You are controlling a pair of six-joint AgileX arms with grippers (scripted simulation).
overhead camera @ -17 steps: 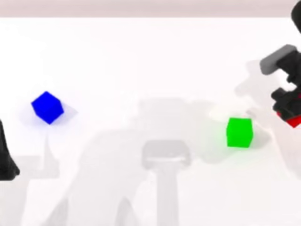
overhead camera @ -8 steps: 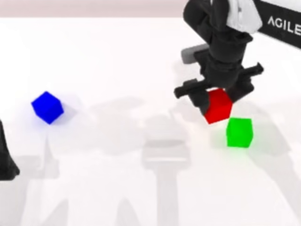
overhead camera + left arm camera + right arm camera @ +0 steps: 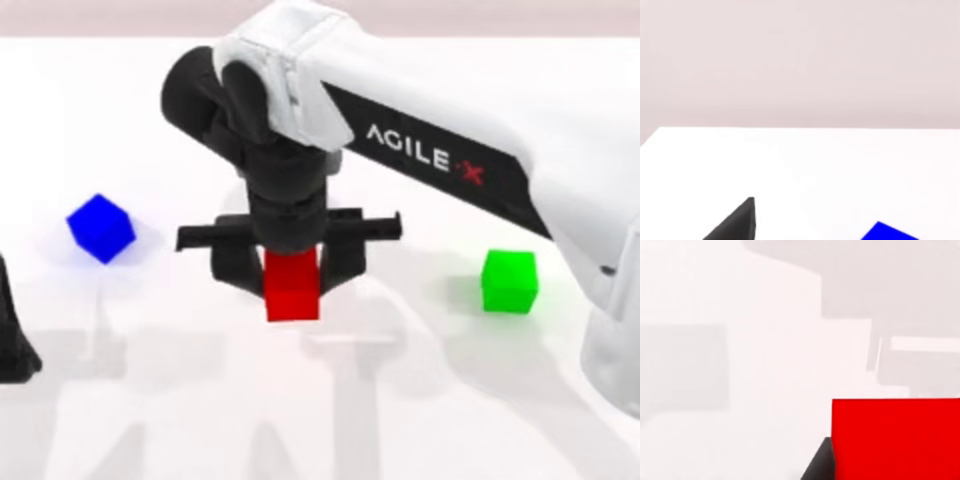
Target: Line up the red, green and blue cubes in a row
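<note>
My right gripper (image 3: 290, 280) is shut on the red cube (image 3: 292, 292) over the middle of the table, with one black finger on each side of it. In the right wrist view the red cube (image 3: 895, 440) fills the corner with one dark finger (image 3: 820, 462) against its side. On the right of the table rests the green cube (image 3: 510, 281). The blue cube (image 3: 100, 228) lies at the left, turned at an angle, and its corner (image 3: 890, 232) shows in the left wrist view. My left gripper (image 3: 12, 340) is parked at the left edge.
The white right arm (image 3: 450, 160) reaches across the table from the right, above the space behind the green cube. Arm shadows fall on the white tabletop (image 3: 330, 400) toward the front.
My right arm has carried the red cube from the right edge, past the green cube, to the middle of the table. The green and blue cubes and the left arm have stayed put.
</note>
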